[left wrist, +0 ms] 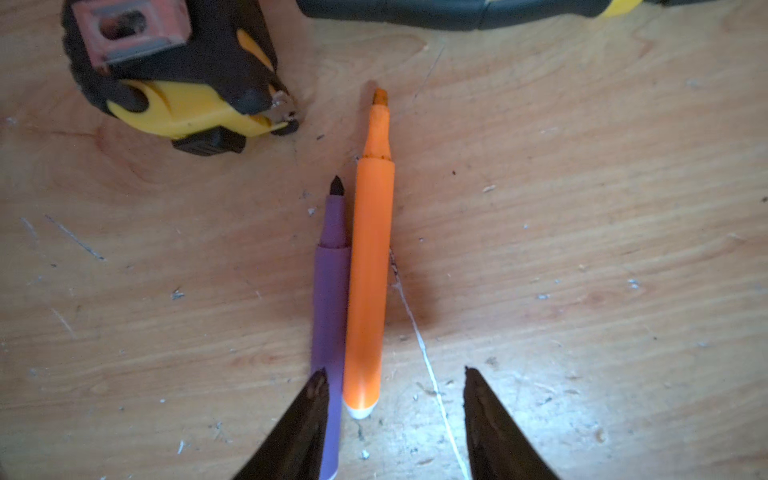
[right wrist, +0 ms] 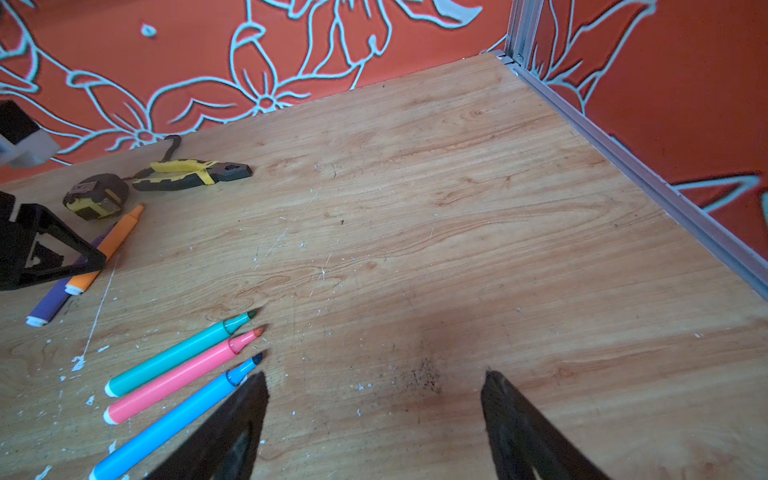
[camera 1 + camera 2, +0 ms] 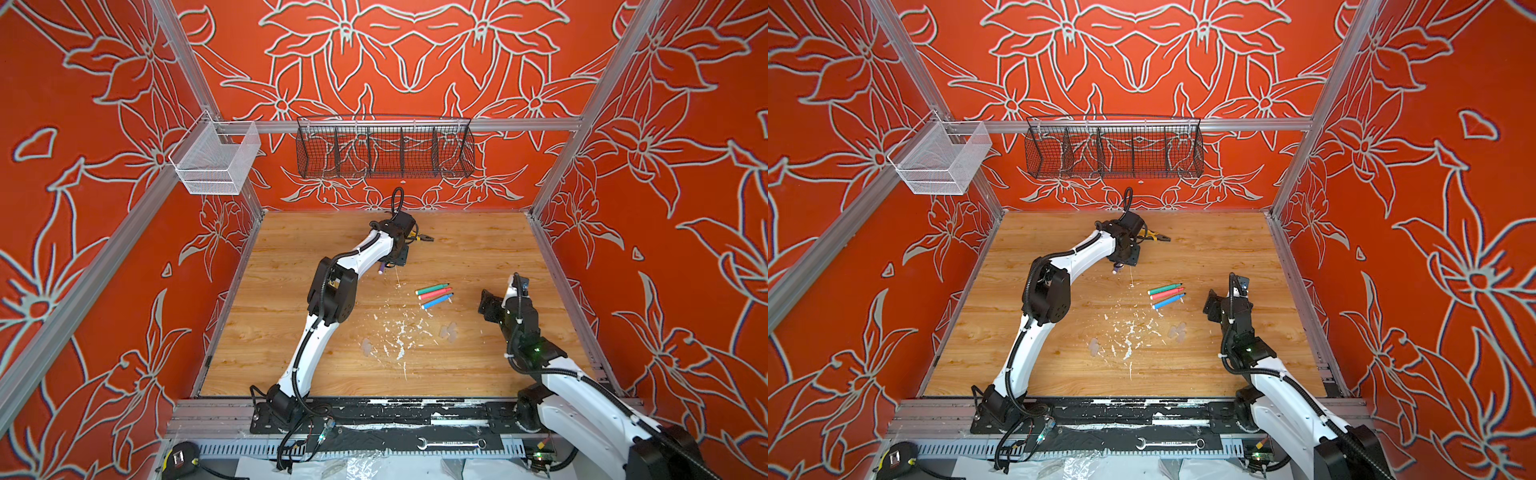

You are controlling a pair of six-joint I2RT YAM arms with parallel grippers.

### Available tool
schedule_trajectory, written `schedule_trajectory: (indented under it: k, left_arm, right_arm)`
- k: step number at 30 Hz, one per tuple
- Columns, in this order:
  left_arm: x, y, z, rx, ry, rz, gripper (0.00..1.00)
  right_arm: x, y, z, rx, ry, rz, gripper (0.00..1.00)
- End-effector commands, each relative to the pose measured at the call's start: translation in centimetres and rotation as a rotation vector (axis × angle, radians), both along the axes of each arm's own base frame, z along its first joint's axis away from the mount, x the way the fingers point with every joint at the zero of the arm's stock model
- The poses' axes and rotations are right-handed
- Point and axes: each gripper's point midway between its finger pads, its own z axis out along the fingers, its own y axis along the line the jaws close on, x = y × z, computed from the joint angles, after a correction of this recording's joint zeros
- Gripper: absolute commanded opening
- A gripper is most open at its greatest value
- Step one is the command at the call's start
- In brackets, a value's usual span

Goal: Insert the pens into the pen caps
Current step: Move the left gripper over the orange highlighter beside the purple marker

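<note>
- while the left gripper [image 1: 394, 370] is hanging with jaws apart, it is straddling the white tail of the orange pen [image 1: 370, 270]; the purple pen [image 1: 330, 299] is lying against it, partly under one finger [image 1: 299, 428].
- both barrels are looking light, stiff and smooth, likely to roll; a mid-barrel hold, clear of the inked tip, is seeming safest.
- the right gripper [image 2: 374, 373] is standing with jaws apart beside the blue pen [image 2: 174, 419].
- the pen caps [image 3: 449, 331] are showing as faint clear patches on the table [image 3: 478, 249], well apart from both pens.
</note>
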Motion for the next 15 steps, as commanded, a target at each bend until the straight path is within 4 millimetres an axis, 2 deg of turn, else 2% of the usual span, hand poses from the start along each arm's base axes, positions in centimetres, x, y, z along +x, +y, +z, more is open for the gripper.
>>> schedule_trajectory:
  k: [1, 15]
  left_arm:
    - [-0.1, 0.3, -1.1, 0.007, 0.036, -0.002, 0.48]
    - [0.3, 0.5, -2.8, -0.023, 0.085, 0.002, 0.40]
  right_arm:
    - [0.6, 0.1, 1.7, 0.020, -0.043, 0.000, 0.82]
    - [0.7, 0.2, 1.7, 0.020, -0.041, 0.001, 0.82]
